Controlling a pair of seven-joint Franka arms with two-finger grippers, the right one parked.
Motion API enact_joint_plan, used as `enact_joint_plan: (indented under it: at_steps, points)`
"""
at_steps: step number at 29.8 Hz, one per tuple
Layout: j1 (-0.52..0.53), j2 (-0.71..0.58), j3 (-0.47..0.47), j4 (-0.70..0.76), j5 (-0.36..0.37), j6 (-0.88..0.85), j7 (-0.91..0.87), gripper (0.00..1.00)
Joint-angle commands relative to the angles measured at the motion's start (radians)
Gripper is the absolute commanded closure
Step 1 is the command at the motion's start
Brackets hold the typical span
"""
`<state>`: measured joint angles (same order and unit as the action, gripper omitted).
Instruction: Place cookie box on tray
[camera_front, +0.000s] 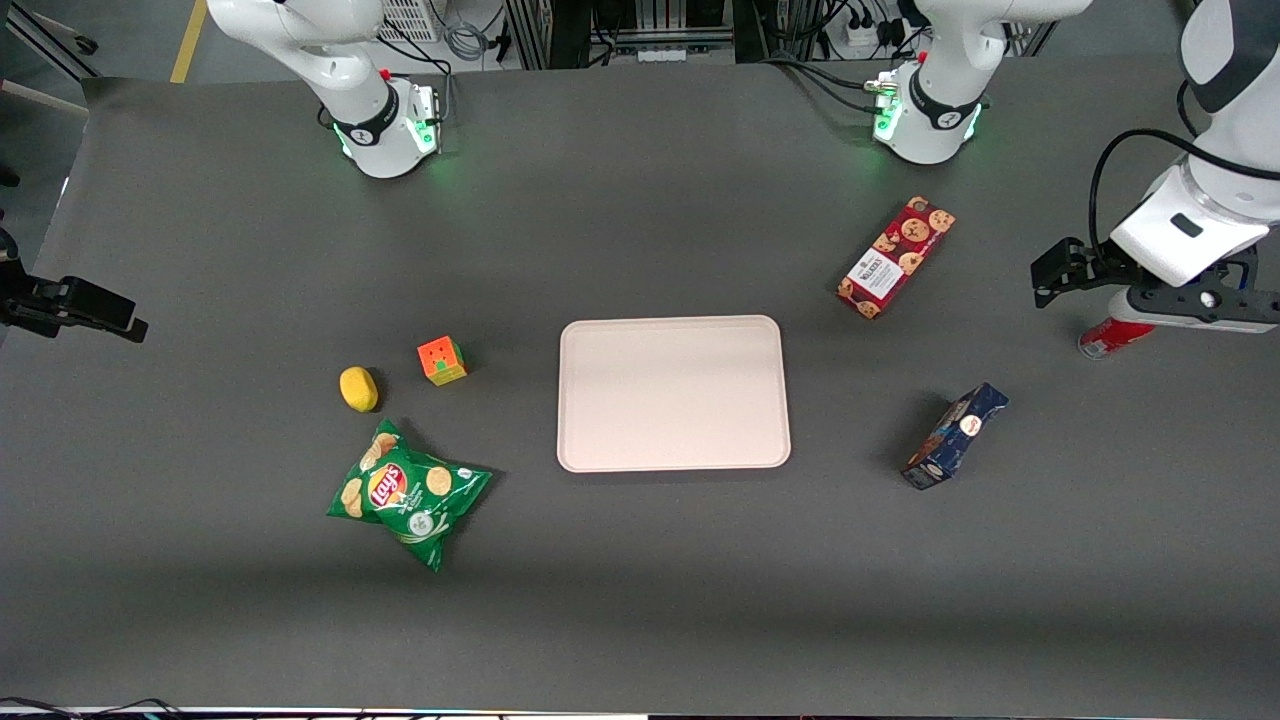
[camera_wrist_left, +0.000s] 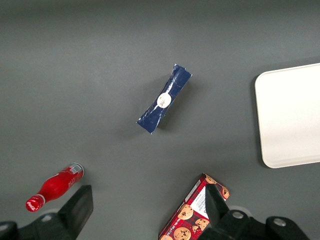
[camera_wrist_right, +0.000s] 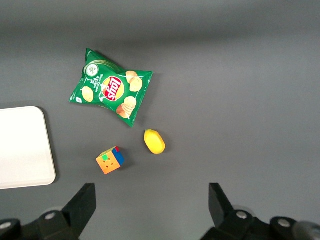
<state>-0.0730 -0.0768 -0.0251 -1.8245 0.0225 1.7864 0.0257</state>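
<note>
The cookie box (camera_front: 955, 437) (camera_wrist_left: 164, 99), a dark navy carton with a round white logo, lies at an angle on the grey table, beside the tray toward the working arm's end. The pale beige tray (camera_front: 672, 392) (camera_wrist_left: 290, 115) lies flat and bare mid-table. My left gripper (camera_front: 1190, 300) (camera_wrist_left: 147, 210) hovers high above the table near the working arm's end, farther from the front camera than the cookie box and apart from it. It is open, with nothing between its black fingers (camera_wrist_left: 80, 205).
A longer red box printed with cookies (camera_front: 896, 257) (camera_wrist_left: 192, 215) lies beside the gripper. A red bottle (camera_front: 1110, 335) (camera_wrist_left: 52, 187) lies under the arm. Toward the parked arm's end are a green chip bag (camera_front: 408, 492), a lemon (camera_front: 358, 388) and a puzzle cube (camera_front: 442, 361).
</note>
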Motion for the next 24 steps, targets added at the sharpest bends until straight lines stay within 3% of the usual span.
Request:
enact_joint_plan:
  at_steps: [1, 24]
  points:
    - [0.001, 0.008, 0.001, 0.024, 0.011, -0.024, 0.013, 0.0]
    - [-0.002, 0.015, -0.001, 0.047, 0.011, -0.051, 0.013, 0.0]
